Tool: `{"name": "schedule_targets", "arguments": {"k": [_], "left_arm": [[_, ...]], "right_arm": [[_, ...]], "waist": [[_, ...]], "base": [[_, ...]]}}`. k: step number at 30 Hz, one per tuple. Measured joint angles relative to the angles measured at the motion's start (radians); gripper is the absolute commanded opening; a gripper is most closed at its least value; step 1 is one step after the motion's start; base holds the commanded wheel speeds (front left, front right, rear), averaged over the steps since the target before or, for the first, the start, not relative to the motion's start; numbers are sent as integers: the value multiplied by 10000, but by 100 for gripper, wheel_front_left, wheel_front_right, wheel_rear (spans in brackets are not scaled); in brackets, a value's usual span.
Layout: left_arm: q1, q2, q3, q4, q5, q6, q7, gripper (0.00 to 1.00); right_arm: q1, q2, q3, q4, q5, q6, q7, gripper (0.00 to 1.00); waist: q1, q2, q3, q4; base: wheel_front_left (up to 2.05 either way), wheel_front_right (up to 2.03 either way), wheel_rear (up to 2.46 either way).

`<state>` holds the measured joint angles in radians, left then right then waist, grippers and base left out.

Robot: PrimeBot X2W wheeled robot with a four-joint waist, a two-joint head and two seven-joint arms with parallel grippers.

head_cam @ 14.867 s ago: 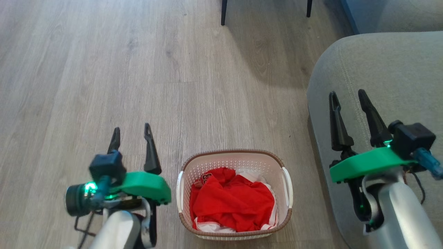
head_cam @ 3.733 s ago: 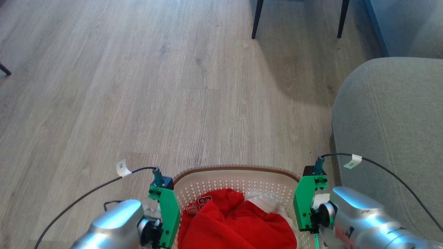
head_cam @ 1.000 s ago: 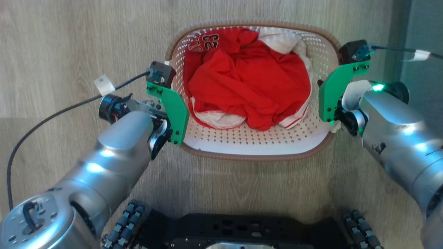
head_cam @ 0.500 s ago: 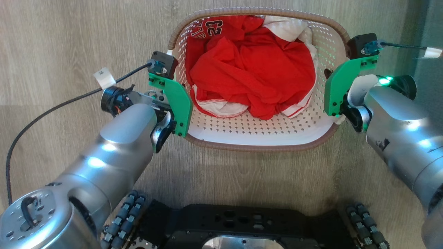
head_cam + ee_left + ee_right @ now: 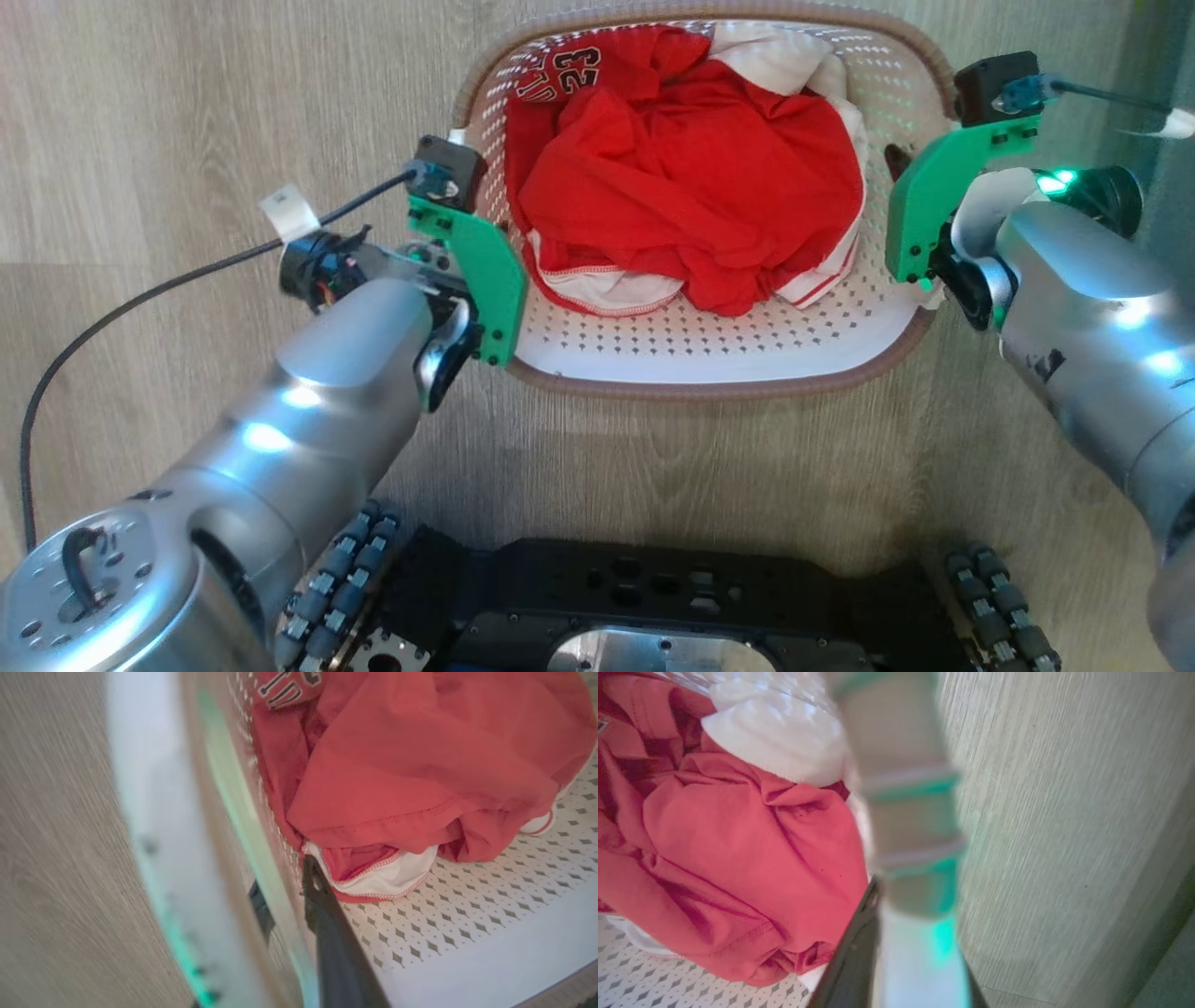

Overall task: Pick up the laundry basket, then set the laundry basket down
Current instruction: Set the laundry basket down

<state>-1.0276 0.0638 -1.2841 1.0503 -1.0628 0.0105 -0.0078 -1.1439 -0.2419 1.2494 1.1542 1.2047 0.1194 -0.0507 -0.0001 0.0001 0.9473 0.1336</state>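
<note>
A small white perforated plastic laundry basket (image 5: 709,350) with a brown woven-look rim sits straight ahead of the robot's black wheeled base (image 5: 653,597), over pale wood-grain floor (image 5: 187,112), framed by two silver arms. It is upright with its mouth facing up, and crumpled red and white clothing (image 5: 691,187) is heaped inside toward the far end. Its long axis runs side to side across the robot, so each short end faces one arm and neither arm is nearer; the basket lies inward from both grippers. The left gripper (image 5: 282,879) points down over the left short end: in the left wrist view one dark finger is inside against the perforated wall, the other is outside, and the two are opening around the wall between them. The right gripper (image 5: 906,905) mirrors this at the right short end, with one dark finger inside beside the red cloth and a blurred rim and handle band running between the fingers; it appears to be loosening around that band, though the outer finger is mostly hidden. Whether the basket bottom is clear of the floor cannot be told. Judging from the opening grippers, the coming move is to let go of the basket and draw both arms away.
</note>
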Motion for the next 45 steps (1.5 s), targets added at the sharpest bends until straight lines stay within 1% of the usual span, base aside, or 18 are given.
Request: {"name": "schedule_targets", "arguments": {"k": [1, 2, 6, 19, 22, 27, 30, 32, 36, 41, 45], "left_arm": [[-34, -31, -10, -46, 36, 6, -144, 89], [-88, -75, -13, -104, 38, 33, -186, 100], [-364, -226, -15, -157, -4, 186, -186, 100], [-361, -236, -17, -155, -29, 255, 157, 100], [-339, -240, -17, -144, -21, 257, 249, 100], [14, -257, -15, 0, -42, 339, 240, 100], [390, -268, -19, 144, -61, 343, 230, 100], [593, -274, -23, 360, -140, 575, 69, 100], [900, -274, -23, 564, -52, 692, -107, 100], [1630, -274, -25, 738, 65, 675, -305, 100], [2224, -274, -33, 991, 54, 591, -821, 100]], "right_arm": [[0, 6, 96, 46, -82, 2, -36, 77], [35, 42, 153, 69, -119, 8, -36, 100], [55, 113, 178, 123, -128, 17, -35, 100], [50, 128, 192, 401, -130, 42, -35, 100], [51, 153, 196, 510, -232, 42, -35, 100], [75, 297, 209, 928, -840, 42, 31, 100], [286, 462, 209, 1053, -861, 42, 182, 100], [562, 579, 205, 1124, -857, 42, 234, 100], [1105, 709, 209, 1250, -863, 42, 382, 100], [1780, 886, 178, 1283, -834, 44, 299, 100], [2488, 1097, 146, 1162, -750, 44, -40, 100]], "waist": [[1, -1, 3, 10], [2, -1, -2, 16], [0, -1, -25, 37], [1, -1, -248, 107], [0, -1, -393, 113], [1, -1, -793, 80], [1, -1, -1170, 43], [1, -1, -1478, 17], [0, -1, -2212, -39], [0, 0, -3345, -100], [0, 0, -4371, -158]], "base": [[0, 0, 0], [0, 0, 0], [0, 0, 0], [0, 0, 0], [0, 0, 0], [0, 0, 0], [0, 0, 0], [0, 0, 0], [0, 0, 0], [0, 0, 0], [0, 0, 0]]}}
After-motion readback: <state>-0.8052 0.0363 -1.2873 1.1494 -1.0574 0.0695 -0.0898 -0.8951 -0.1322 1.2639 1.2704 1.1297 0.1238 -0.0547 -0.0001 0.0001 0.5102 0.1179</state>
